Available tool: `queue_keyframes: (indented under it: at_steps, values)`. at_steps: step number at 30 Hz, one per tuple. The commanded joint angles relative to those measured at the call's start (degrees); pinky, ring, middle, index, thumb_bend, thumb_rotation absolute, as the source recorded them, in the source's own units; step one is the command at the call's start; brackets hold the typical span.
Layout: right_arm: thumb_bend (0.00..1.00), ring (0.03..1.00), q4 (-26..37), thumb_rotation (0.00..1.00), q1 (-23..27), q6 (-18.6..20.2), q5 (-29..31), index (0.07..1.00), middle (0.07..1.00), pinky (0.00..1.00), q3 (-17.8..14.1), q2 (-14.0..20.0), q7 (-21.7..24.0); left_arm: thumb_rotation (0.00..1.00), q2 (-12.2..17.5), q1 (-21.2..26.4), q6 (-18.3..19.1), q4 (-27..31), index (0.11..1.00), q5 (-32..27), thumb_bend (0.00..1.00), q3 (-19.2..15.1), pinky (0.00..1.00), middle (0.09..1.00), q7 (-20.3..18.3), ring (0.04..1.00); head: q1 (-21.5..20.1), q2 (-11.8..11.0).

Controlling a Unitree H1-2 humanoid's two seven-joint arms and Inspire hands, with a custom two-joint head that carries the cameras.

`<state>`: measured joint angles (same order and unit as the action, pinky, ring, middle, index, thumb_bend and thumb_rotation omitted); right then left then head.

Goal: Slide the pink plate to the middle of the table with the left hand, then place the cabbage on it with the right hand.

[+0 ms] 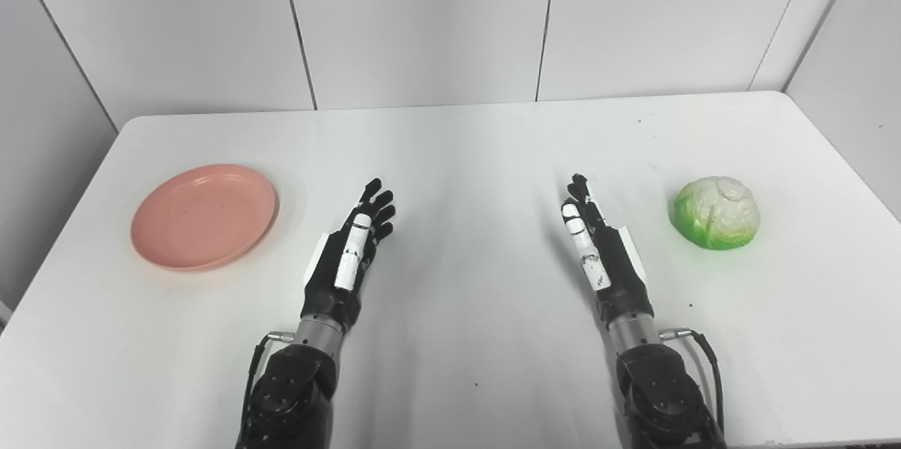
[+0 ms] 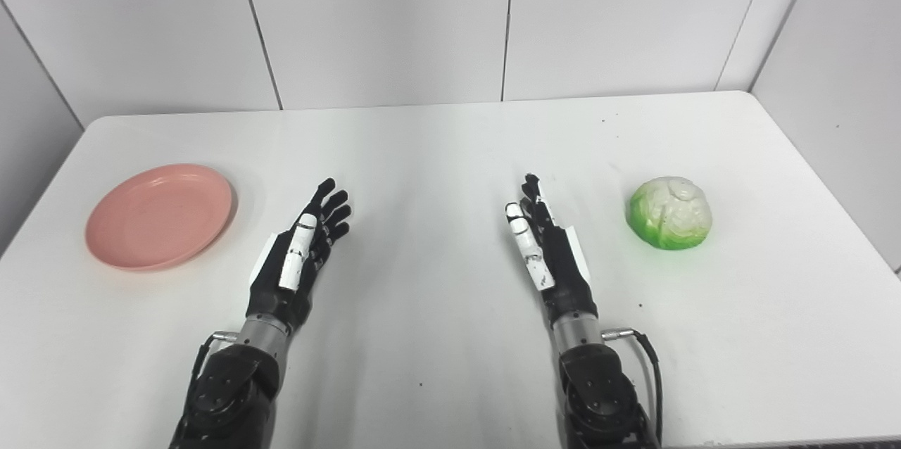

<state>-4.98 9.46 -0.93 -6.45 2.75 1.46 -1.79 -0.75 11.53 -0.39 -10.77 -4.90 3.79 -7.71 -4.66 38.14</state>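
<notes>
Pink, round, shallow plastic plate (image 1: 204,216) lies empty at far left of the white table (image 1: 464,153), not at its middle. Just right of it, apart from the rim, the black left hand (image 1: 352,252) w/ white thumb is released: fingers straight, slightly spread, pointing to the far side, holding nothing. Centre of table lies between the two hands. Black right hand (image 1: 598,248) is likewise released, fingers extended, edge-on to the camera. Near it but not touching, at right: the green-and-white round cabbage (image 1: 716,212), resting on the tabletop.
</notes>
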Motion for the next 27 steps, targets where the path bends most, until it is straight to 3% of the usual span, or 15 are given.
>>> queue_keyframes:
  at_steps: [1, 27]
  values:
    - [0.27, 0.959, -1.4, 1.00, -0.9, -3.4, 0.0, 0.986, 0.975, 0.95, -0.2, 0.6, 0.0, 1.00, 0.5, -1.7, 1.1, -1.9, 0.941, 0.3, 0.40, 0.2, 0.95, 0.949, -0.3, 0.944, 0.0, 0.0]
    - [0.27, 0.955, -0.6, 1.00, -1.1, -2.4, 0.0, 0.982, 0.974, 0.94, -0.1, 0.4, -0.1, 1.00, 0.4, -1.9, 1.4, -1.7, 0.941, 0.0, 0.40, 0.2, 0.94, 0.948, -0.4, 0.942, -0.1, 0.1]
